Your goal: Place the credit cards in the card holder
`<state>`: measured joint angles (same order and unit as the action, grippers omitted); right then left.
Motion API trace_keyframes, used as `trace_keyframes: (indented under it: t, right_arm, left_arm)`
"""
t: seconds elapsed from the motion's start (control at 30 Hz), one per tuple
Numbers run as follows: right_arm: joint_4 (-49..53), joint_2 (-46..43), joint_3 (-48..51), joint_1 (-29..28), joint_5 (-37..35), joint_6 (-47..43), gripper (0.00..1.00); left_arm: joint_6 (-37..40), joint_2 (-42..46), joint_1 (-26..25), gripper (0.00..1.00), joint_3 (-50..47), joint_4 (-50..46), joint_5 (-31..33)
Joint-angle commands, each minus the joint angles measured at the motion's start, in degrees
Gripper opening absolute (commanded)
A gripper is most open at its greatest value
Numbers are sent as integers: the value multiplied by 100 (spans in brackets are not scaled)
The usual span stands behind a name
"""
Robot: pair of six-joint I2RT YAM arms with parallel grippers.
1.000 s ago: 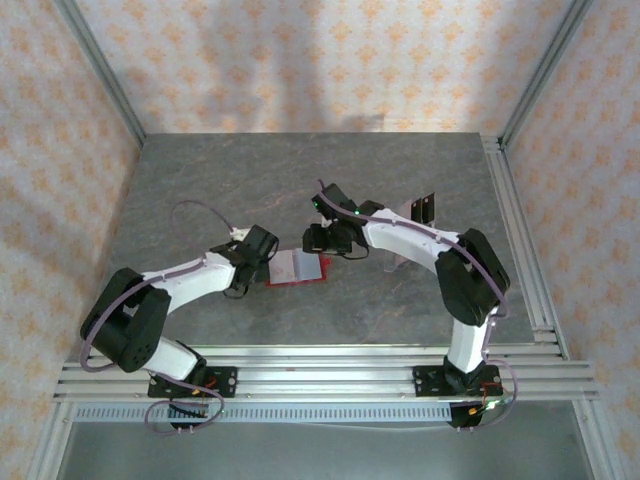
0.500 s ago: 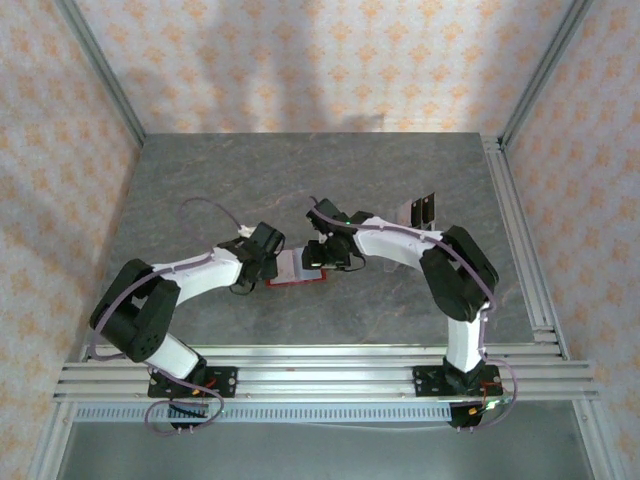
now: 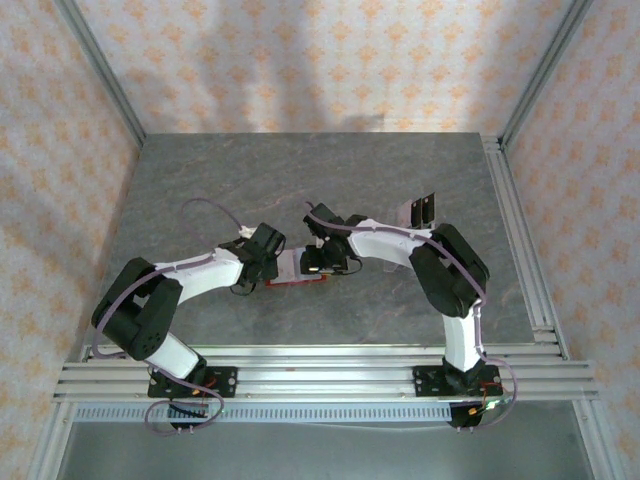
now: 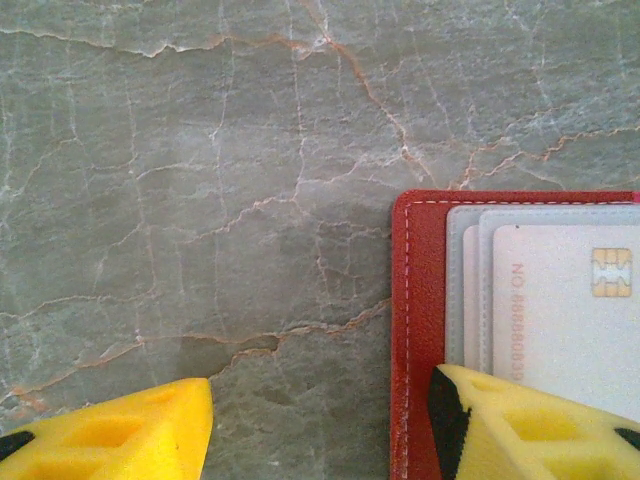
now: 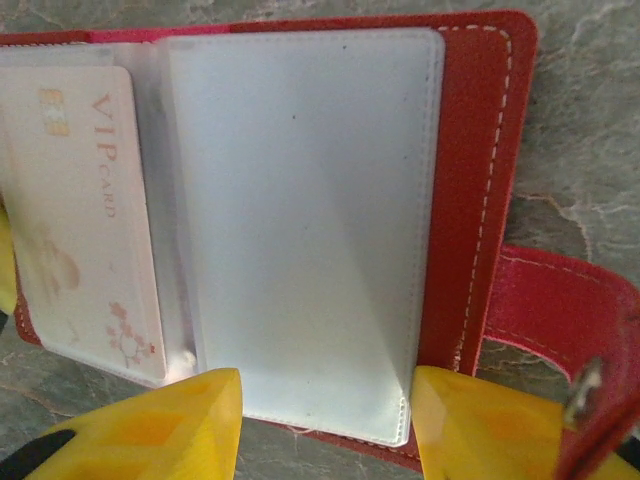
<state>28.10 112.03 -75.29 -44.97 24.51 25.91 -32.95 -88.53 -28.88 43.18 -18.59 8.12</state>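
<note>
The red card holder (image 3: 292, 269) lies open on the table between both grippers. Its clear sleeves (image 5: 300, 220) face up, with a pale VIP card (image 5: 85, 220) in the left sleeve and the snap tab (image 5: 560, 300) sticking out to the right. A pale chip card (image 4: 565, 310) sits in a sleeve in the left wrist view. My left gripper (image 3: 270, 264) (image 4: 320, 420) is open, one finger (image 4: 520, 425) over the holder's (image 4: 420, 330) red edge. My right gripper (image 3: 318, 262) (image 5: 325, 420) is open, straddling the sleeve's near edge. Dark credit cards (image 3: 420, 211) lie at the back right.
The grey marbled tabletop (image 3: 300, 180) has metal rails (image 3: 520, 240) along its right side and near edge. Patterned walls enclose the back and sides. Both arms bend inward, their wrists close together over the holder.
My right gripper has dropped and shifted toward the near edge onto the open card holder. The left gripper has edged right to the holder's left edge.
</note>
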Motion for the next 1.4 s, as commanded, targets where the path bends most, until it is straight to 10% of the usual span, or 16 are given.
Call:
trace_keyframes:
  t: [0.0, 0.53, 1.37]
  right_arm:
    - [-57, 117, -192, -47, 50, 84, 48]
    - [450, -247, -231, -73, -877, 56, 49]
    - [198, 20, -349, -144, -473, 107, 48]
  left_arm:
    - [-36, -96, -56, 61, -106, 46, 147]
    - [-64, -138, -90, 60, -145, 114, 141]
    - [-54, -153, -100, 60, -130, 91, 163]
